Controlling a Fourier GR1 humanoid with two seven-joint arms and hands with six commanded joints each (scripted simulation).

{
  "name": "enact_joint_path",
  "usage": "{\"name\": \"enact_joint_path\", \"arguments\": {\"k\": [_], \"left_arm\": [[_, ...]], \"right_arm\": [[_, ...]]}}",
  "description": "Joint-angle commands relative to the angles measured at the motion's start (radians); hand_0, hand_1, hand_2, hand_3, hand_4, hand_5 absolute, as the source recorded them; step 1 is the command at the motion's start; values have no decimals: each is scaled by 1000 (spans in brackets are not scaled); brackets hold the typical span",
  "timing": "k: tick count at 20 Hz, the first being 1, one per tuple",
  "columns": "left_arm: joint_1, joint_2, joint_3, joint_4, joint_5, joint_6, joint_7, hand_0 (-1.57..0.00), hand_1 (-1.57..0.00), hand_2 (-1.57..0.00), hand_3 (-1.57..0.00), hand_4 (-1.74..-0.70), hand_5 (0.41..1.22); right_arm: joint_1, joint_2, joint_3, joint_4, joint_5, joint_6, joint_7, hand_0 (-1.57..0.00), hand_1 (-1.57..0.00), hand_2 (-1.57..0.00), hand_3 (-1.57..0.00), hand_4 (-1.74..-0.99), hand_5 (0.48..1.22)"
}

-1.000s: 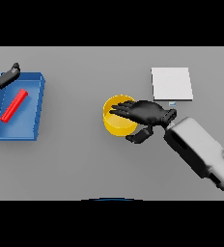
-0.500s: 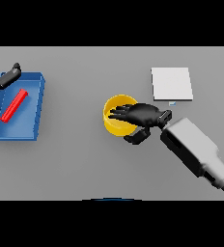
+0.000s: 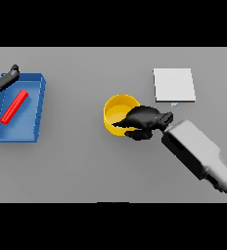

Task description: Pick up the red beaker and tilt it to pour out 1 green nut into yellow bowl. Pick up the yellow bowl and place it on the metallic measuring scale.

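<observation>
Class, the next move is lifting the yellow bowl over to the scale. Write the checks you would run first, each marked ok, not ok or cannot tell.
1. Right hand has hold of the yellow bowl: ok, fingers curl over its right rim.
2. Bowl sits upright on the table: ok.
3. Green nut is inside the bowl: cannot tell, none is visible.
4. Metallic measuring scale has a free top: ok, nothing rests on it.
5. Path from bowl to scale is unobstructed: ok, only bare table lies between.
6. Left hand is out of the way: ok, it is at the far left by the blue tray holding the red beaker.
</observation>
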Motion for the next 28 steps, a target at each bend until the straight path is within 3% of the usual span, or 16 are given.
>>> {"name": "enact_joint_path", "arguments": {"k": [1, 6, 9, 10, 15, 18, 21, 22, 23, 25, 28], "left_arm": [[-3, -4, -3, -5, 0, 0, 3, 1, 1, 1, 1, -793, 736], [-5, -12, -13, -5, -7, 5, 1, 1, 1, 1, 1, -790, 727], [-19, -7, -6, 10, -8, 8, 15, 1, 1, 1, 1, -785, 726], [-17, 1, -4, 18, -10, 6, 5, 1, 1, 1, 1, -783, 727], [-11, 0, -3, 9, -7, 11, -14, 1, 1, 1, 1, -793, 737], [-19, 8, 3, 11, -6, 11, -18, 1, 1, 1, 1, -800, 737], [-22, 7, 1, 5, -3, 4, -10, 1, 1, 1, 1, -795, 747], [-25, 8, 1, 8, -2, 1, -10, 1, 1, 1, 1, -794, 748], [-20, 13, 2, 14, -7, 2, -8, 1, 1, 1, 1, -790, 751], [-18, 9, 0, -6, -2, 0, -10, 1, 1, 1, 1, -788, 754], [-27, 7, 9, 15, 4, 4, -5, 1, 1, 1, 1, -803, 755]], "right_arm": [[-7, -1, 3, 10, 0, -1, -6, -1166, -1081, -1069, -1030, -1594, 1148], [-19, -19, -1, -16, -13, 33, 38, -1438, -1411, -1406, -1153, -1683, 1197], [-17, -42, -18, -57, -36, 47, 42, -1503, -1489, -1487, -1307, -1705, 1209], [-22, -45, -25, -80, -48, 61, 67, -1517, -1505, -1504, -1350, -1711, 1211], [-47, -97, -57, -142, -93, 113, 101, -1553, -1549, -1549, -1302, -1721, 1218], [-88, -78, -59, -116, -99, 125, 136, -1562, -1551, -1559, -1353, -1724, 1218], [-111, -108, -88, -100, -111, 121, 136, -1566, -1561, -1565, -1269, -1723, 1219], [-115, -119, -91, -98, -103, 109, 150, -1471, -1535, -1566, -1279, -1723, 1220], [-117, -134, -96, -87, -101, 99, 140, -1490, -1542, -1567, -1301, -1723, 1220], [-140, -143, -114, -43, -96, 82, 175, -1519, -1552, -1568, -1341, -1724, 1220], [-174, -167, -128, 15, -87, 40, 147, -1544, -1561, -1570, -1417, -1726, 1221]]}}
